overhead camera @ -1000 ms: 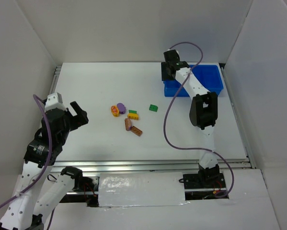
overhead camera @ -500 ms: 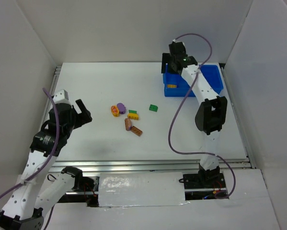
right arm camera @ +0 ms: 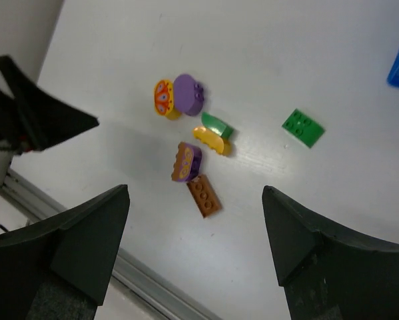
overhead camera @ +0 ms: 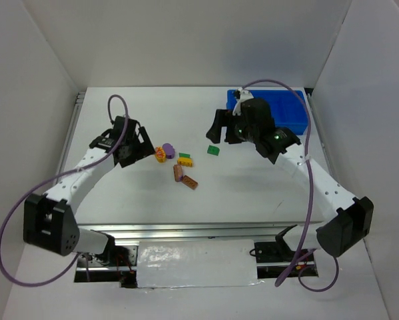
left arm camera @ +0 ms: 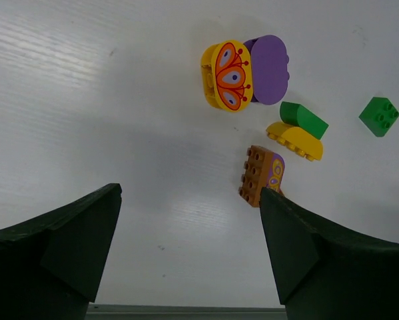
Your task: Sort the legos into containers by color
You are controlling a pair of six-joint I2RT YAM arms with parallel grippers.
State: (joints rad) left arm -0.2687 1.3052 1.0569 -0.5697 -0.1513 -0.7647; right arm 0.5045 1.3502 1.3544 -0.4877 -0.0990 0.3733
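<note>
The legos lie in a cluster mid-table: a round purple brick [overhead camera: 168, 149] beside a yellow butterfly brick [overhead camera: 160, 155], a yellow brick [overhead camera: 184, 161] with a green wedge, a brown-and-purple brick [overhead camera: 178, 173], a flat brown-orange brick [overhead camera: 190, 182] and a green square [overhead camera: 214, 151]. My left gripper [overhead camera: 142, 144] is open and empty, just left of the cluster. My right gripper [overhead camera: 220, 133] is open and empty, above the green square. The blue tray [overhead camera: 289, 107] stands at the back right, partly hidden by my right arm. The left wrist view shows the butterfly brick [left arm camera: 227, 75]; the right wrist view shows the flat brown brick [right arm camera: 204, 196].
White walls close in the table on the left, back and right. A metal rail [overhead camera: 206, 231] runs along the near edge. My left gripper's fingers [right arm camera: 42, 120] show at the left of the right wrist view.
Both arms have swung in toward the brick cluster. The right gripper has left the blue tray and now hangs over the green square. The left gripper has come up beside the yellow butterfly brick.
</note>
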